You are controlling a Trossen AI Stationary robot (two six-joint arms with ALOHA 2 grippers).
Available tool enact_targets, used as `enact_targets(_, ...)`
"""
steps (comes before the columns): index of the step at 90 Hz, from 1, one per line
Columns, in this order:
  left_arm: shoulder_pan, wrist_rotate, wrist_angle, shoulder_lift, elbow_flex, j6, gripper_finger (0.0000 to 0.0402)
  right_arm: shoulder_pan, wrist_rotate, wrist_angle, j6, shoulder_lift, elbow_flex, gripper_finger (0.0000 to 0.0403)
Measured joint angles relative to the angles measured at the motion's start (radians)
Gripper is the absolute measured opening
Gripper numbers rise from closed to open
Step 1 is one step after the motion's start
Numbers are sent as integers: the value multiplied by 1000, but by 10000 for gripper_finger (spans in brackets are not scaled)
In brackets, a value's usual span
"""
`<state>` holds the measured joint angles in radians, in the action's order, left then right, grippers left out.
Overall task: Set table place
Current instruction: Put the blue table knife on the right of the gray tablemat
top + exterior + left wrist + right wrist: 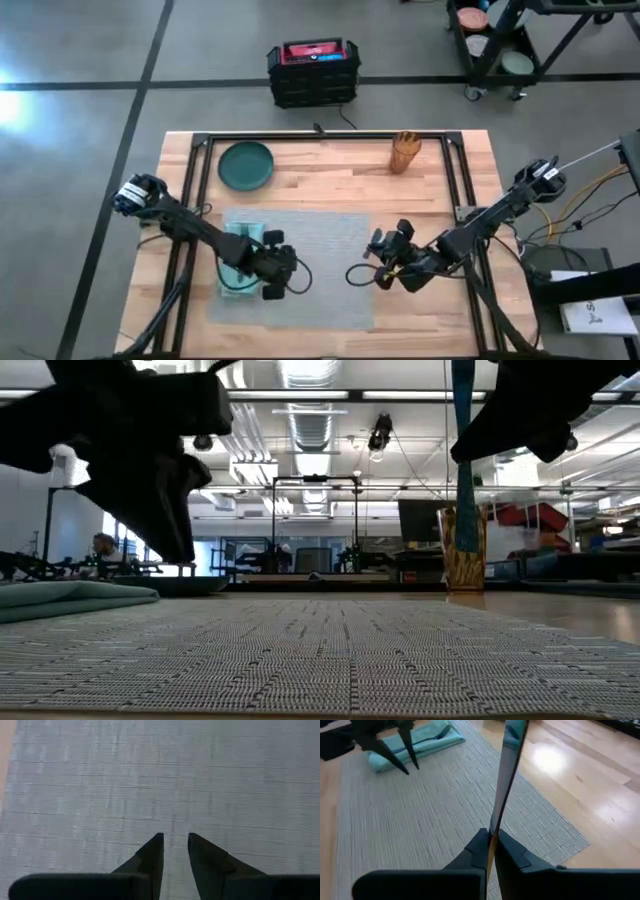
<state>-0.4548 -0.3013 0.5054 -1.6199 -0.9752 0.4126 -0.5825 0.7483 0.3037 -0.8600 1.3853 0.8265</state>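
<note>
The grey woven place mat (310,250) lies flat on the middle of the plank table (440,200). A folded teal napkin (243,252) rests on the mat's left part. My left gripper (175,836) hovers over the mat just right of the napkin, open by a narrow gap, with nothing between its fingers. My right gripper (491,832) is above the mat's right edge, shut on a thin flat utensil (507,765), silvery with a teal tint. A dark green plate (246,165) sits on the wood at the far left. My right gripper pinches the flat utensil between its two fingers partway along its length, on its two broad faces. The utensil runs across the fingertips, at an angle to the fingers. In the low view it hangs upright (463,470), its lower end clear of the mat.
A wooden utensil holder (404,152) stands at the table's far right. The black rail frame (330,136) runs along the far edge and both sides. Bare mat lies between the two grippers. A black crate (313,72) sits on the floor beyond the table.
</note>
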Motion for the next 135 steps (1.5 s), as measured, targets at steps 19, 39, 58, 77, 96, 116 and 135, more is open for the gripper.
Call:
enact_targets(19, 13, -2, -44, -22, 2, -28, 74, 8, -4, 6, 9, 0, 0, 0)
enact_targets(39, 12, -29, -58, -41, 1, -26, 74, 7, -22, 5, 15, 0, 0, 0)
enact_targets(58, 40, -13, -28, -38, -7, -106, 74, 7, -50, 5, 49, 0, 0, 0)
enact_targets(77, 43, -5, -26, -40, -10, -118, 74, 5, -51, 6, 69, 0, 0, 0)
enact_targets(96, 49, 53, 22, -40, -10, -100, 74, 7, -53, 6, 66, 0, 0, 0)
enact_targets(116, 49, 53, 44, -42, 7, -89, 74, 7, -70, 5, 73, 0, 0, 0)
enact_targets(135, 69, 86, -113, -106, 46, -108, 74, 7, -74, 8, 74, 6, 0, 0)
